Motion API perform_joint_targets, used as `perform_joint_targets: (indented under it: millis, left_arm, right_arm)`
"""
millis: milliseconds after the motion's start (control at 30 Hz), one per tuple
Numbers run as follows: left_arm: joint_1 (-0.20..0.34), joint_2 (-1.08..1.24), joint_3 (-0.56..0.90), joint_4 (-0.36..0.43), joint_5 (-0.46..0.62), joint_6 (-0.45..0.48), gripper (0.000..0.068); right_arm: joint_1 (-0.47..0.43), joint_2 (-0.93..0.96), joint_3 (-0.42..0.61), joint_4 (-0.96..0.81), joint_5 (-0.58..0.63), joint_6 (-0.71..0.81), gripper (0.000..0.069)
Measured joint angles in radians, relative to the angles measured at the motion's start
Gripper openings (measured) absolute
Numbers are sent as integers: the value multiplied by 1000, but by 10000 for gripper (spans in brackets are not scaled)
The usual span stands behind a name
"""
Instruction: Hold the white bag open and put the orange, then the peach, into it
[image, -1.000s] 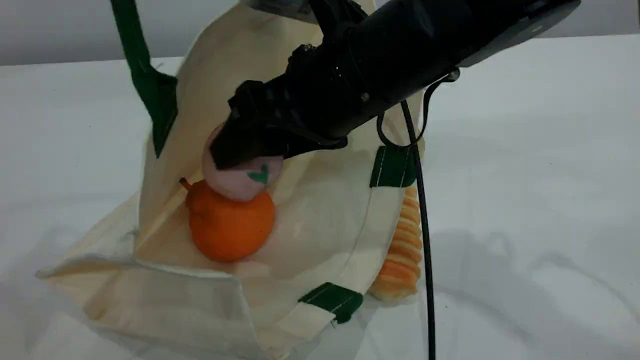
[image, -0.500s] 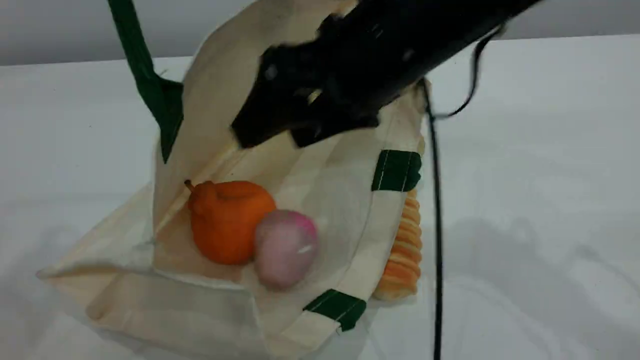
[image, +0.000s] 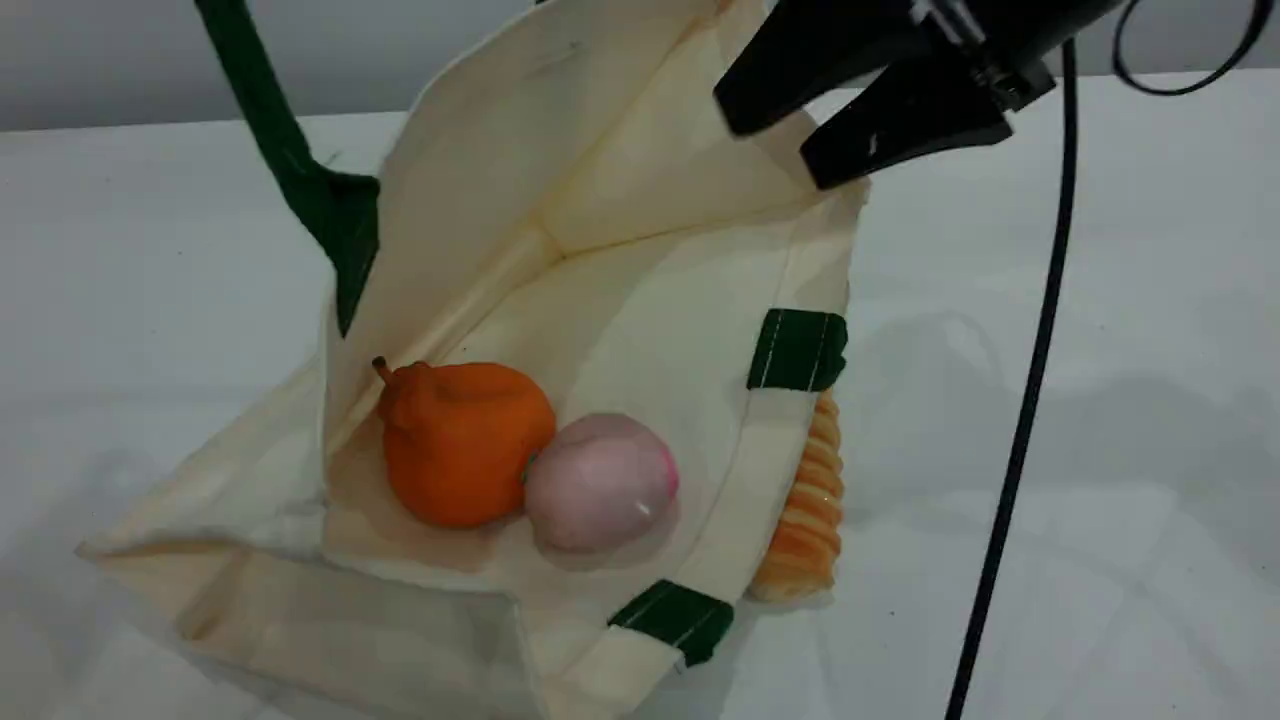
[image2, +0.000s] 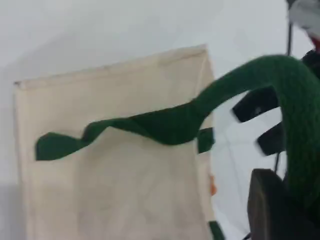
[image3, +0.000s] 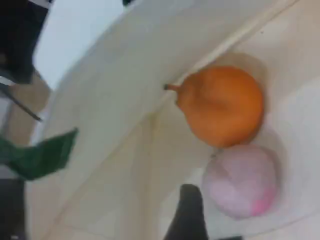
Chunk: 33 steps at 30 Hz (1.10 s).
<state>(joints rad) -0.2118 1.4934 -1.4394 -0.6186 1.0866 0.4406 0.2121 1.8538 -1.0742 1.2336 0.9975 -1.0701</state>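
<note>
The white bag (image: 640, 300) lies open on the surface (image: 1100, 400), the orange (image: 465, 440) and the peach (image: 600, 482) touching side by side inside it. The left fingers (image2: 272, 210) are clamped on the bag's green handle (image2: 280, 85), holding its mouth up. A second ago the right fingers (image: 815, 110) held the peach atop the orange; now they are spread wide and empty above the far rim

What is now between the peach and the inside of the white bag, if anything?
Nothing visible. The peach already lies inside the white bag, touching the orange. The right gripper is open, empty and above the bag's rim.
</note>
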Motion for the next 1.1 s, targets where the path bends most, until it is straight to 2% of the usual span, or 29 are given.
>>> perform_joint_targets:
  millis: [167, 300, 467, 600, 733, 900, 1100]
  left_arm:
    - [0, 2, 0, 50, -2, 0, 67]
    - [0, 11, 0, 71, -12, 0, 95]
    - [0, 59, 0, 142, -14, 0, 190]
    - [0, 118, 0, 145, -15, 0, 298]
    - [0, 170, 0, 146, 10, 0, 368]
    - [0, 165, 1, 154, 37, 0, 383]
    - [0, 132, 1, 145, 60, 0, 384]
  right_arm:
    - [-16, 0, 0, -8, 79, -6, 561]
    - [-42, 0, 0, -28, 90, -11, 561]
    - [-101, 0, 0, 9, 148, -10, 561]
    - [-117, 0, 0, 33, 209, -18, 561]
    - [-117, 0, 0, 48, 226, -34, 561]
    - [-117, 0, 0, 52, 224, -34, 555]
    - [-114, -1, 0, 123, 224, -63, 514]
